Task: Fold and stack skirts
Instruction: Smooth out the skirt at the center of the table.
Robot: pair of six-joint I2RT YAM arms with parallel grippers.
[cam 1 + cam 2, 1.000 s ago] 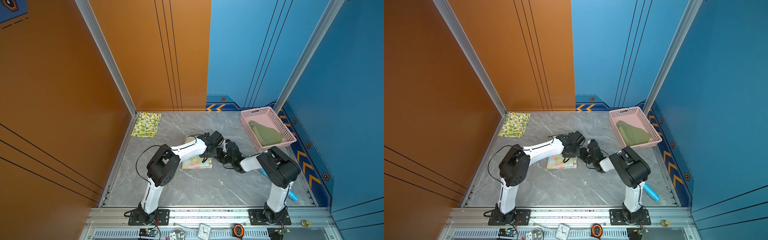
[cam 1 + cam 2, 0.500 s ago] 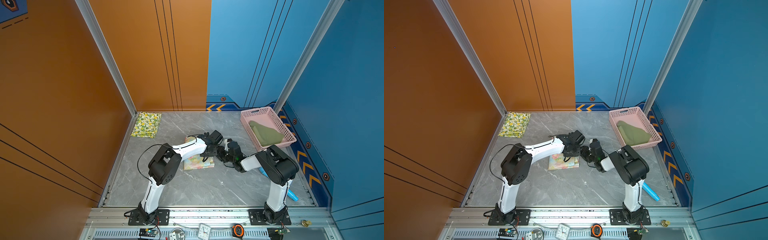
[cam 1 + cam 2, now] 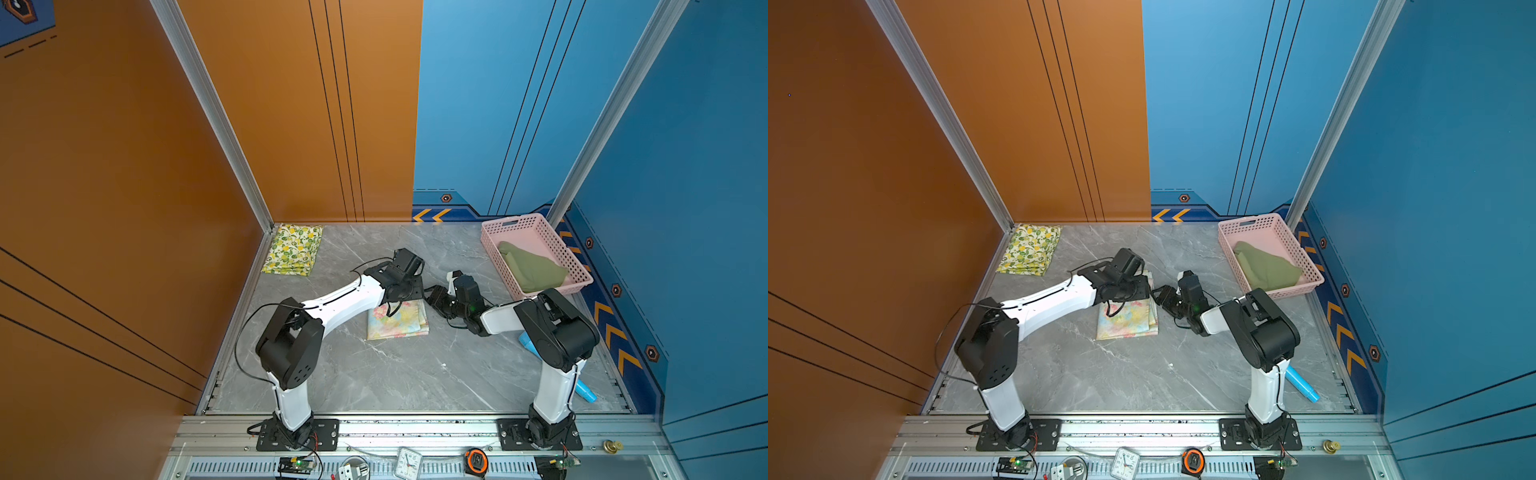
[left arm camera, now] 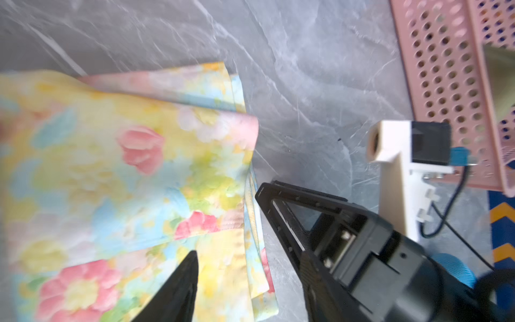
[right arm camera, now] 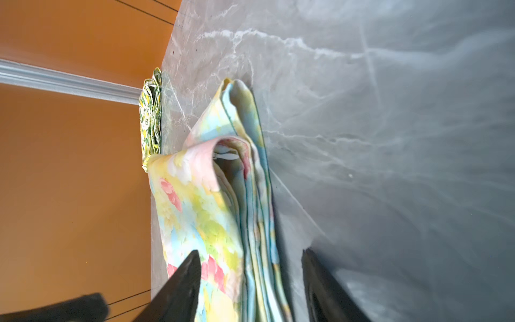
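The pastel floral skirt (image 3: 397, 320) (image 3: 1127, 318) lies folded in the middle of the table. My left gripper (image 3: 417, 291) (image 4: 250, 267) hovers open over its far right corner, one finger above the cloth, the other beyond its edge. My right gripper (image 3: 432, 297) (image 5: 252, 259) stands open and tilted down toward the table. Its jaws straddle the skirt's layered right edge (image 5: 250, 223) without pinching it. The lemon-print skirt (image 3: 291, 249) (image 5: 150, 120) lies folded in the far left corner. The olive skirt (image 3: 532, 266) lies in the pink basket (image 3: 519, 220).
The pink basket (image 3: 1254, 222) (image 4: 446, 69) stands at the far right by the blue wall. A blue cylinder (image 3: 586, 390) lies behind the right arm's base. A clock (image 3: 409, 461) and a tape measure (image 3: 477, 459) sit on the front rail. Orange wall borders the left.
Both grippers have opened and let go of the floral skirt, the left one from fully shut. The skirt lies with its top fold still bulging up, a little to the right of where it was.
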